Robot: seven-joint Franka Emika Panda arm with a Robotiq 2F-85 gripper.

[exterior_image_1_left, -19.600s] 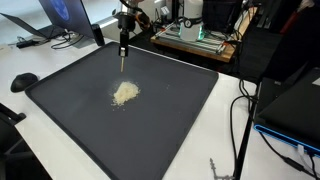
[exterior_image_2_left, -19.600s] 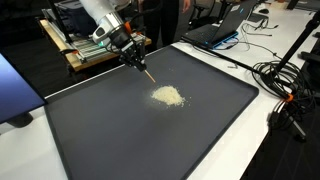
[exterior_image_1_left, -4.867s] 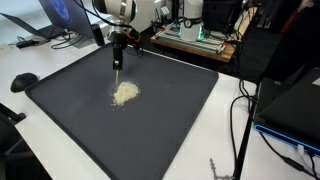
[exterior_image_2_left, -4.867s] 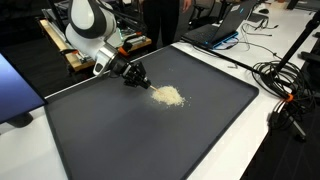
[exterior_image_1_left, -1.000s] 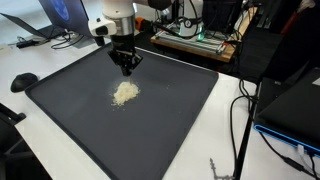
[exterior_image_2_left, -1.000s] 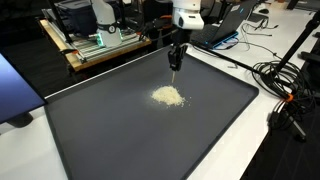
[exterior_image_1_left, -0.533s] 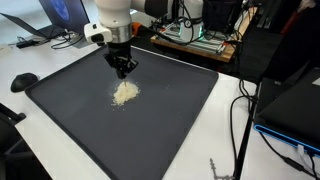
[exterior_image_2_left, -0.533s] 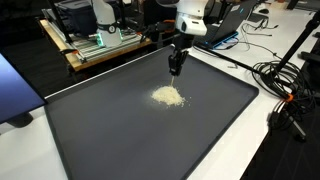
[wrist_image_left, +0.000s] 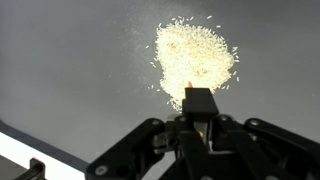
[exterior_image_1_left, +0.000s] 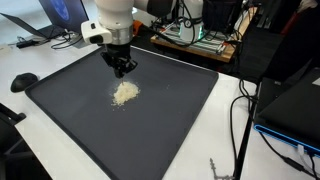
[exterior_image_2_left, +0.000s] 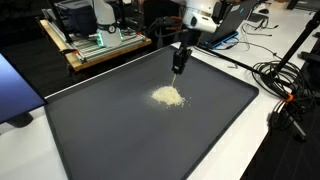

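Item: pincer (exterior_image_1_left: pixel 122 66), clamped tight on a thin light tool (wrist_image_left: pixel 199 99), hanging just beside the grain pile (exterior_image_1_left: pixel 125 93).
Grain pile: heaped on the black mat (exterior_image_1_left: pixel 175 110), a few strays around it.
Tool tip: at the pile's edge; contact cannot be told.
Progress, judged: the heap looks whole and undisturbed, so nearly all handling of it remains.

Matt dark mat (exterior_image_1_left: pixel 170 120), loose pale grain pile (exterior_image_1_left: pixel 125 93), plastic robot parts.
The mat looks like dull charcoal rubber or foam, finely and evenly textured, with no shine; the grain pile is dry, cream-coloured and granular, rough against it. The jaws are matt black plastic, the arm shell (exterior_image_1_left: pixel 112 20) is smooth glossy white, and the bench (exterior_image_2_left: pixel 255 155) is smooth white, laminate by its look.
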